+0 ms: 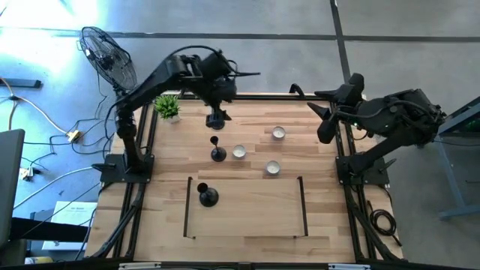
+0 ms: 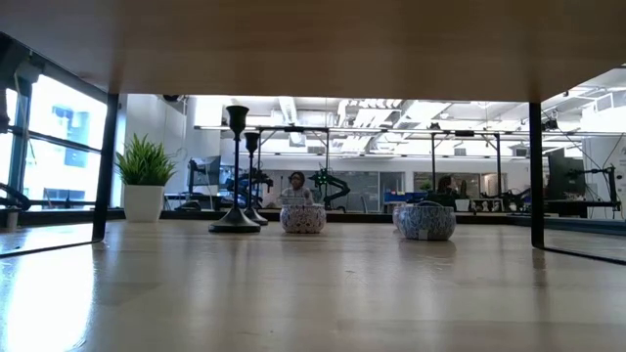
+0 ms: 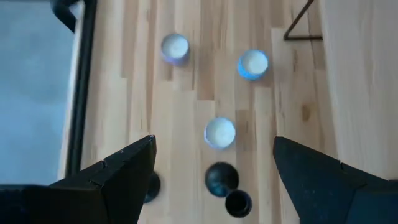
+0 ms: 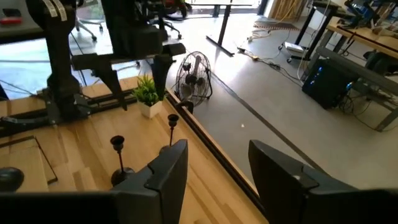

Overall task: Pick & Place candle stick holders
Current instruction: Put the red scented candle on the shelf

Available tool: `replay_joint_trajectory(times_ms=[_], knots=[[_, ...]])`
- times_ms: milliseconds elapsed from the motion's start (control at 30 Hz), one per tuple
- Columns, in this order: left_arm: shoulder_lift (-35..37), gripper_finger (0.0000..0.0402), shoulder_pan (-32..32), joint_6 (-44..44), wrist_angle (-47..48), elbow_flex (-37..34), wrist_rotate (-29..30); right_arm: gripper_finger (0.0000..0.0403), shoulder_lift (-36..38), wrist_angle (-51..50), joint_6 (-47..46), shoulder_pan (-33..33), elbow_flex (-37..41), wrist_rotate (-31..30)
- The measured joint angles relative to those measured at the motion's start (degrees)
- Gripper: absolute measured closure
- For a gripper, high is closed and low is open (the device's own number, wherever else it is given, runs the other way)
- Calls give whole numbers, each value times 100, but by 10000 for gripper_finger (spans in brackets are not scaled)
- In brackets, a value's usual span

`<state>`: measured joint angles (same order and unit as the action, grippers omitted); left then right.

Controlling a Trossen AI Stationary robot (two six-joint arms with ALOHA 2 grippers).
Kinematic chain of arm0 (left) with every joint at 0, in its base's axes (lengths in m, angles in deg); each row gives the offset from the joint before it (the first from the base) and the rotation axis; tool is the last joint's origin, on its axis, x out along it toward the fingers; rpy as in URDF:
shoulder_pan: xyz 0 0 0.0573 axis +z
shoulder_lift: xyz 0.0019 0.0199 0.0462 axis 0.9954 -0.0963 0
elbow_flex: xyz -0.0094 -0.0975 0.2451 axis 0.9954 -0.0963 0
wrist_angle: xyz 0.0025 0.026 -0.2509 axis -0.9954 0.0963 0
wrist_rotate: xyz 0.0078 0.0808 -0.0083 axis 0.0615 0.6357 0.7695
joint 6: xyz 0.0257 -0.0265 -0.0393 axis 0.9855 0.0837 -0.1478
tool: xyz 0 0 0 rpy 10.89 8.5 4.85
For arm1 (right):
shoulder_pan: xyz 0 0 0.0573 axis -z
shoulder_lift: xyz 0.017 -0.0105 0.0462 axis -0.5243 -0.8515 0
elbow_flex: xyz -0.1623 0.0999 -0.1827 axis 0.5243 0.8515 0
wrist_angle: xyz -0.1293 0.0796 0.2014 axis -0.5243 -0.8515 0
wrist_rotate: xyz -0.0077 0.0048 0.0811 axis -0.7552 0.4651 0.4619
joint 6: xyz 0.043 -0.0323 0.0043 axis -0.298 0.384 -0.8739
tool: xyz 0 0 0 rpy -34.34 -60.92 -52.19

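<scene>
Overhead arrangement of a wooden table (image 1: pixel 247 214) with three black holders. The left gripper (image 1: pixel 218 105) hangs over the table's far edge, above the far holder (image 1: pixel 217 116), whose base shows just under it; its fingers (image 3: pixel 124 171) are spread wide and hold nothing, as the left wrist view shows, with the table visible between them. In that same view a second holder (image 3: pixel 222 178) stands below the gap, and three small white candle cups (image 3: pixel 220 133) lie beyond it. From above, this middle holder (image 1: pixel 217 153) stands upright near the table's centre, just beside one cup (image 1: pixel 239 152); two further cups (image 1: pixel 278 133) (image 1: pixel 272 168) lie to its right. The third holder (image 1: pixel 208 196) stands on a raised wooden shelf on the near half of the table, close to its left side. The low view shows two holders (image 2: pixel 236 171) upright, one behind the other, beside a potted plant (image 2: pixel 144 176) at the far left corner. The right gripper (image 1: pixel 324 124) waits over the table's far right part, its fingers (image 4: pixel 165 171) parted and empty. A fan (image 1: pixel 109 54) stands on the floor behind the left arm.
</scene>
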<state>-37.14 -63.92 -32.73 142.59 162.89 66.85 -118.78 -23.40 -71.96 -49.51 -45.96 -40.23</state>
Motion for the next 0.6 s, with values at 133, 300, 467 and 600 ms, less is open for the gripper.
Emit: replay_joint_trajectory(times_ms=[133,300,467,600], knots=[[-287,82,-126,-65,9,1,-49,238,-67,-144,-2,2,0,95],[-473,82,-267,-67,-31,2,-94,238,-158,-299,-163,2,2,118],[-592,82,-340,-73,-27,2,-367,238,-163,-277,-121,2,2,224],[-593,82,-348,-248,2,2,-802,238,-159,-278,66,2,2,227]])
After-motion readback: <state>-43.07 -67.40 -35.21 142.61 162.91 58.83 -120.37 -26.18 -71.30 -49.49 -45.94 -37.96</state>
